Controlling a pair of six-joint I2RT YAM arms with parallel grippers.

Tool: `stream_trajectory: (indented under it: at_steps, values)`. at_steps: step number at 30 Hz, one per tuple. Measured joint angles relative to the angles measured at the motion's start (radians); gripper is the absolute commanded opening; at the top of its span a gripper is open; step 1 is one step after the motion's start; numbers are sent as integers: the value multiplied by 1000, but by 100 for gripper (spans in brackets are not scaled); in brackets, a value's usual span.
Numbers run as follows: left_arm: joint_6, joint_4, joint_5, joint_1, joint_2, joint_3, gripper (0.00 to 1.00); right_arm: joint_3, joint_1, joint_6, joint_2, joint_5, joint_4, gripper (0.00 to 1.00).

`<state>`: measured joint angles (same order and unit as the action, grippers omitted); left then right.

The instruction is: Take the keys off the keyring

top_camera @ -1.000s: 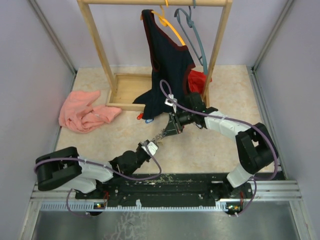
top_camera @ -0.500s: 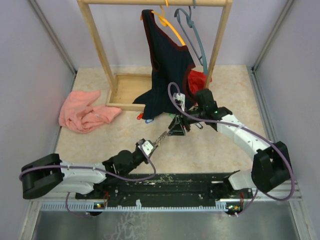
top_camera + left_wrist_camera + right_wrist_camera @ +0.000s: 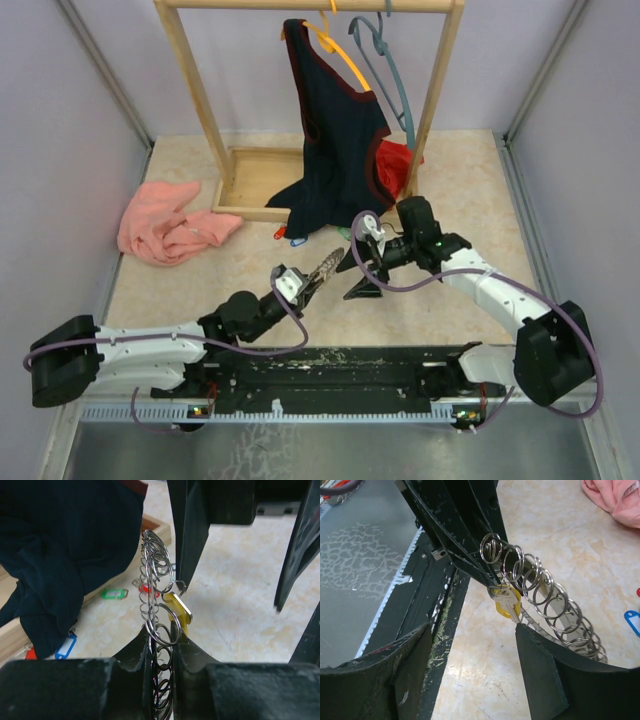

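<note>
The left jaws clench the keyring by its lower edge and hold it upright above the table. A yellow key hangs from it. The right jaws are released and stand wide open close to this key. A green key and a blue key lie loose on the table beside the dark garment.

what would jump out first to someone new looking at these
The coiled metal keyring stands out mid-table, pinched in the left gripper with a yellow-tagged key dangling from it. The right gripper faces it with fingers spread. Behind, a dark garment hangs on the wooden rack.
</note>
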<state>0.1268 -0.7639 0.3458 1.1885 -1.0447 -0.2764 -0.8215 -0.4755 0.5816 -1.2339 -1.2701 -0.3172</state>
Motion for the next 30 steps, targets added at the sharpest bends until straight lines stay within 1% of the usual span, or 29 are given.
stream_trajectory:
  at_steps: [3,6,11,17,21,26,30]
  values:
    - [-20,3,0,0,8,-37,0,15,-14,-35,-5,7,61,65]
    - [-34,1,-2,0,17,-53,0,44,-19,-109,-5,21,159,65]
    - [-50,-6,-7,0,18,-64,0,102,-20,-277,-5,43,343,65]
    - [-60,-50,-8,0,11,-81,0,170,-20,-502,-5,54,618,65]
    - [-65,-74,-16,0,-15,-102,0,201,-20,-616,-5,53,764,62]
    - [-71,-96,-29,-2,-40,-109,0,226,-22,-731,-5,43,909,52]
    - [-71,-107,-40,-2,-47,-118,0,227,-23,-777,-6,48,962,41]
